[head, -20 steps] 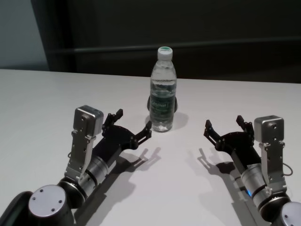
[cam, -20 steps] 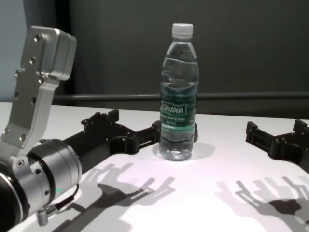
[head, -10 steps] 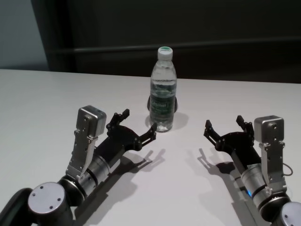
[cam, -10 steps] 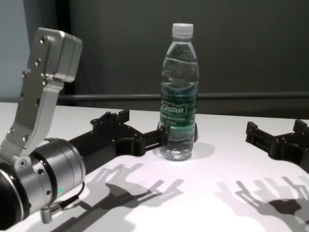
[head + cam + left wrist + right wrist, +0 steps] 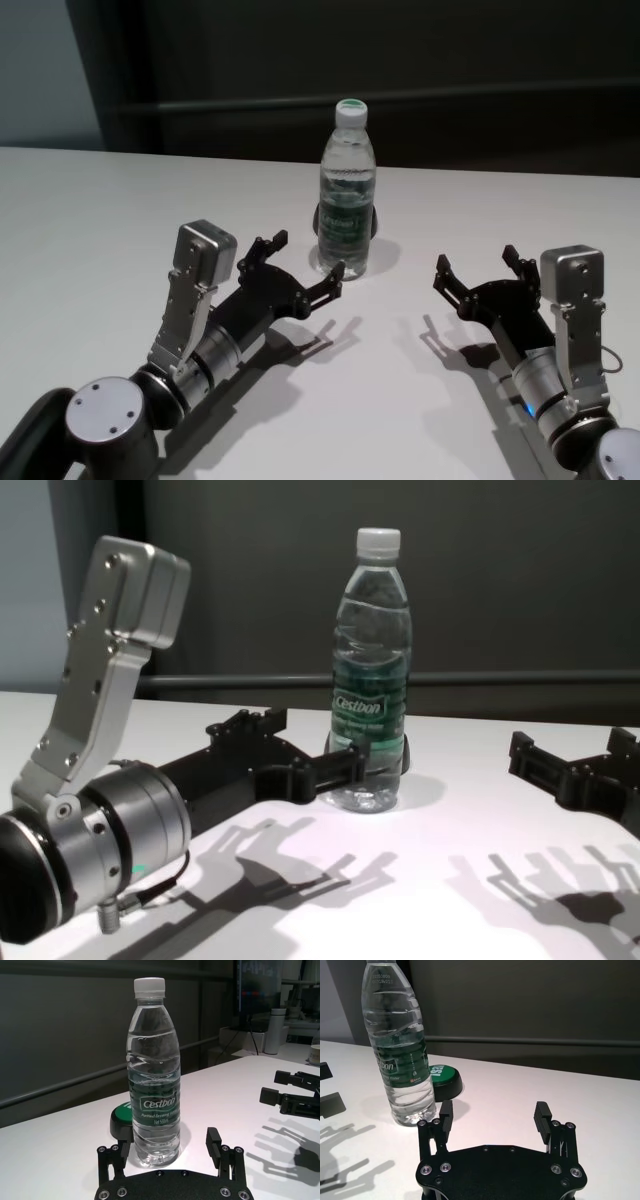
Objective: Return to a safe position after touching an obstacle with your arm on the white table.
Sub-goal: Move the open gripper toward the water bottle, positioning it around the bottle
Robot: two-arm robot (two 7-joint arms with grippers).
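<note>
Left hand point(image 5: 303, 272) spread, low over white table point(image 5: 90, 210), fingertip short of bottle point(image 5: 346, 190) base; right hand point(image 5: 481, 270) spread, parked.

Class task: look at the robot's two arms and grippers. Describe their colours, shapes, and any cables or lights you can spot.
Both arms match. Each left gripper and right gripper is matte black, with two blocky fingers on a flat plate studded with silver screws. Behind each sits a silver cylindrical wrist and a slim grey metal camera bracket. A thin cable loops at each wrist; small lights glow there, green on the left, blue on the right.
</note>
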